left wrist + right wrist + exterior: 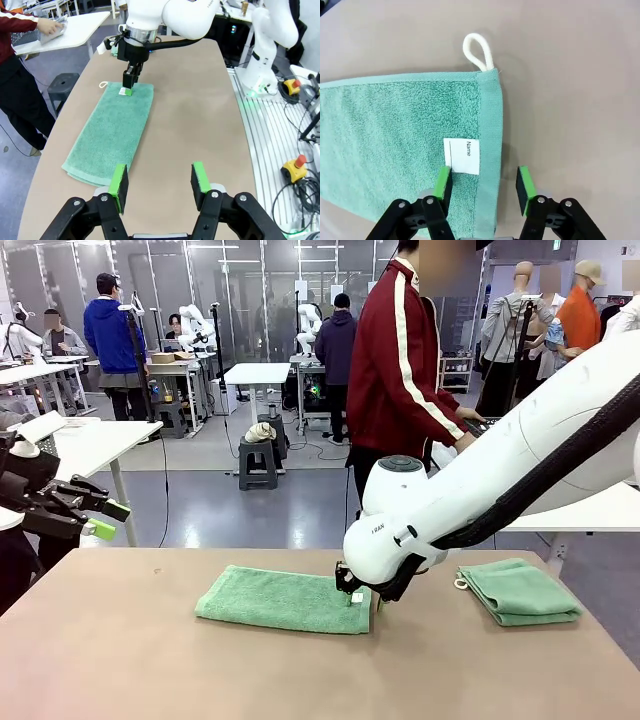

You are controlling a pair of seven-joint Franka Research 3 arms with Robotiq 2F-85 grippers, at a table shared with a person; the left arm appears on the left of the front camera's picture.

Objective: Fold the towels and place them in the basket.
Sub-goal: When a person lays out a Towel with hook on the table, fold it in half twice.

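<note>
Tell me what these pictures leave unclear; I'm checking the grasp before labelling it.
- Front view: the right hand is mostly hidden behind its own white arm, so contact with the flat towel is unclear.
- Right wrist view: the towel's left part is cut off by the edge.
- White label: smaller print too small.

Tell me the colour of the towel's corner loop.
Cream-white loop, clearest in the right wrist view.
</note>
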